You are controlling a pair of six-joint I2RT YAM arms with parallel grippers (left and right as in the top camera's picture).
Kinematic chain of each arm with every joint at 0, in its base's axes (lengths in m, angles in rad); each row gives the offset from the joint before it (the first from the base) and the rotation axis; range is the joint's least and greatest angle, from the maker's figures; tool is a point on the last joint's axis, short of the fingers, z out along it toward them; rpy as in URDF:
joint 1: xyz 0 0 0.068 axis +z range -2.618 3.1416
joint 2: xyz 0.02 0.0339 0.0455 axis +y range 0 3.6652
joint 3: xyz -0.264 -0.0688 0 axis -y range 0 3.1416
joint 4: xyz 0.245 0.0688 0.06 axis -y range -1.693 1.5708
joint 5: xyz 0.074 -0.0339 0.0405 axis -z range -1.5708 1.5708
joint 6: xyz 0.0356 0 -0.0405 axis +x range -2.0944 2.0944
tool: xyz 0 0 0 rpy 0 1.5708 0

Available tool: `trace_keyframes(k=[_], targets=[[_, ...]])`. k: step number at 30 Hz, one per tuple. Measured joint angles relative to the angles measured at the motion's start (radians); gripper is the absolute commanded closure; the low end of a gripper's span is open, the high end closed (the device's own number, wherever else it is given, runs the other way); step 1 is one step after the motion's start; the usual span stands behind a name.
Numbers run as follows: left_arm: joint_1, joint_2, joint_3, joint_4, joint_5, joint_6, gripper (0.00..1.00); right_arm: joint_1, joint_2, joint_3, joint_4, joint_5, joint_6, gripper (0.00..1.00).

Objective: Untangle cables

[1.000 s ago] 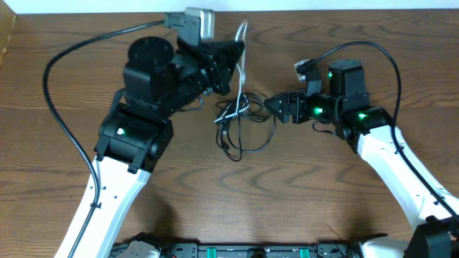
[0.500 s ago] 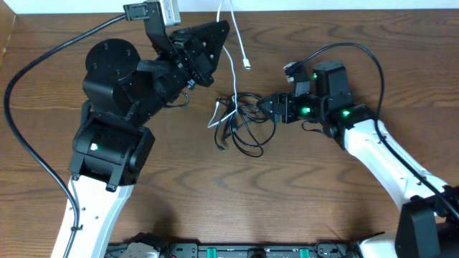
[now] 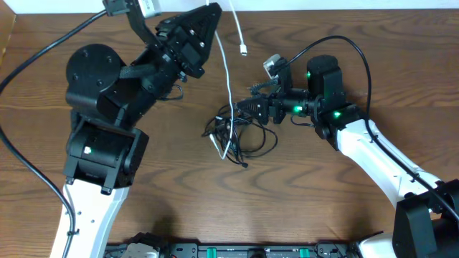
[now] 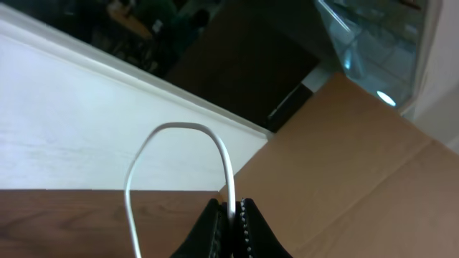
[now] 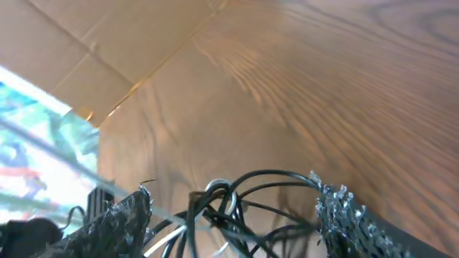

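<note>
The wooden bench point(image 3: 294, 215) takes up most of the view. The left arm point(image 3: 107, 107) reaches up toward its far edge, and the right arm point(image 3: 373, 154) comes in low from the right.

Between them, near the middle of the bench, lies a knot of black cable point(image 3: 233, 129) in loose loops. The white cable point(image 3: 228, 72) rises out of it in a long line toward the far side. Its small plug point(image 3: 244, 50) hangs free beside that line.

I'd say this is the pulling-apart step: the white cord is being drawn out of the black loops while the other arm tends the bundle. The lower end of the white cord is in among the black loops, so the two aren't separated yet. The next move probably calls for something pinning the black cable down, or the whole knot may simply lift with the white one.

The left claw point(image 4: 231, 209) is pinched closed on the white cable, which arches out just above its tips. The right claw point(image 5: 229, 197) is spread wide, gripping nothing. Its fingers point(image 5: 344, 215) stand either side of the black loops, and I can't tell whether they touch them.
</note>
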Motion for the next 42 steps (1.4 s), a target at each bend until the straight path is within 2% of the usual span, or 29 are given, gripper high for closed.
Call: trace_keyframes(k=[8,17,19,20,22,23,24,26,28,31,34,38,42], targets=[[0.016,0.000,0.000,-0.012,0.000,-0.033,0.93,0.027,0.000,0.000,0.000,-0.028,-0.032,0.27],[0.016,0.000,0.000,-0.012,0.000,-0.054,0.93,0.131,0.000,0.000,0.016,0.101,-0.047,0.27],[0.016,0.000,0.000,-0.012,0.000,-0.058,0.93,0.149,0.000,0.000,0.027,0.128,-0.047,0.33],[0.016,0.000,0.000,-0.012,0.000,-0.060,0.93,0.163,0.000,0.000,0.032,0.147,-0.047,0.40],[0.016,0.000,0.000,-0.012,0.000,-0.062,0.93,0.183,0.000,0.000,0.033,0.192,-0.050,0.48],[0.016,0.000,0.000,-0.012,0.000,-0.062,0.93,0.192,0.000,0.000,0.034,0.216,-0.054,0.59],[0.016,0.000,0.000,-0.013,0.000,-0.064,0.93,0.196,0.000,0.000,0.034,0.232,-0.050,0.64],[0.016,0.000,0.000,-0.021,0.000,-0.065,0.93,0.196,0.000,0.000,0.035,0.267,-0.046,0.89],[0.016,0.000,0.001,-0.046,0.000,-0.057,0.93,0.192,0.000,0.000,0.036,0.290,-0.034,0.99],[0.016,0.001,0.005,-0.136,-0.013,-0.035,0.93,0.177,0.000,0.000,0.026,0.311,0.006,0.99],[0.016,0.010,0.013,-0.293,-0.071,0.026,0.93,0.143,0.000,0.000,-0.017,0.322,0.056,0.99],[0.016,0.064,0.020,-0.441,-0.142,0.122,0.93,0.083,-0.031,0.002,-0.150,0.348,0.096,0.99],[0.016,0.133,0.020,-0.492,-0.173,0.199,0.93,0.023,-0.087,0.066,-0.367,0.386,0.110,0.99]])
